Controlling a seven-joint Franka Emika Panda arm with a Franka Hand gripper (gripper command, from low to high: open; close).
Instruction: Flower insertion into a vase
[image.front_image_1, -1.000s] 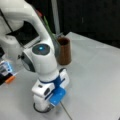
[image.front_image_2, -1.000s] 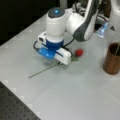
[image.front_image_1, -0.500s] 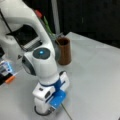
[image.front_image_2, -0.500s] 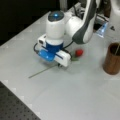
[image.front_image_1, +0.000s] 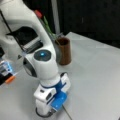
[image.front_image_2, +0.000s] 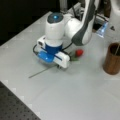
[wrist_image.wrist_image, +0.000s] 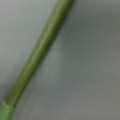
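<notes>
So from my seat the gripper (image.front_image_2: 58, 65) is right down at the pale grey worktop (image.front_image_2: 82, 95), parked over the thin green stem (image.front_image_2: 41, 72) of a flower lying flat there. In a front view the stem pokes out to the left from under the blue-and-white gripper body, and the flower's red bloom (image.front_image_2: 79, 52) sits on the worktop just on the other side of it, close to the white arm (image.front_image_2: 80, 27). Honestly I can't tell how far the jaws are apart or whether they've got the stem, since the fingertips are hidden under the gripper body in both front views. The wrist view is basically filled with that green stem (wrist_image.wrist_image: 37, 55), running diagonally across the grey surface, super close to the camera. The plain dark brown upright cylinder vase (image.front_image_2: 112, 58) stands well apart from the gripper, over at a front view's right edge; in a front view it (image.front_image_1: 63, 51) shows behind the arm with another red-topped green-stemmed flower (image.front_image_1: 43, 21) already standing in it.
</notes>
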